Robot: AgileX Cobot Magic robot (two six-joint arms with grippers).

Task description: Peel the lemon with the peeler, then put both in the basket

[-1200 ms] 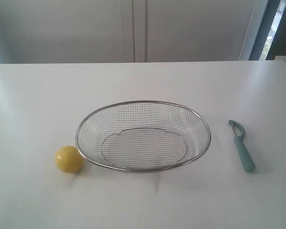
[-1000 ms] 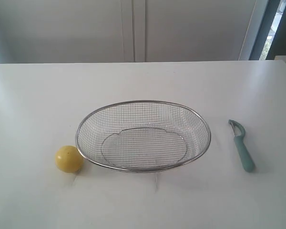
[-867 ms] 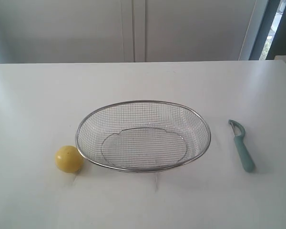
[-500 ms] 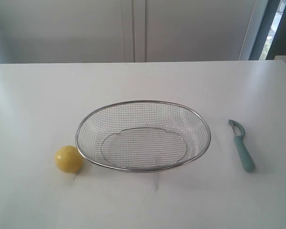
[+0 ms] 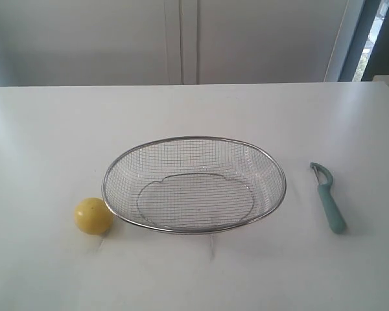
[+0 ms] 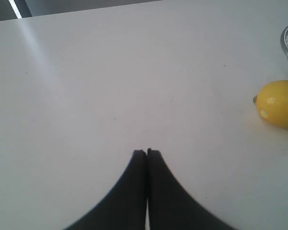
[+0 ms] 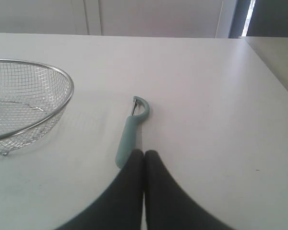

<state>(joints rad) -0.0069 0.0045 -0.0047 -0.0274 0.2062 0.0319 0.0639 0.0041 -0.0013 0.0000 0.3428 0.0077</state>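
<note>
Left gripper and right gripper closed tight, empty, over bench; lemon lower left beside basket, peeler right.

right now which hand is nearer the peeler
Right. The right hand is close by the peeler, at its handle end; the left hand is off near the lemon, across the basket.

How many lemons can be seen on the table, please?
1. The lemon lies on the white table, beside the left end of the basket in the exterior view. None is inside the basket.
</note>
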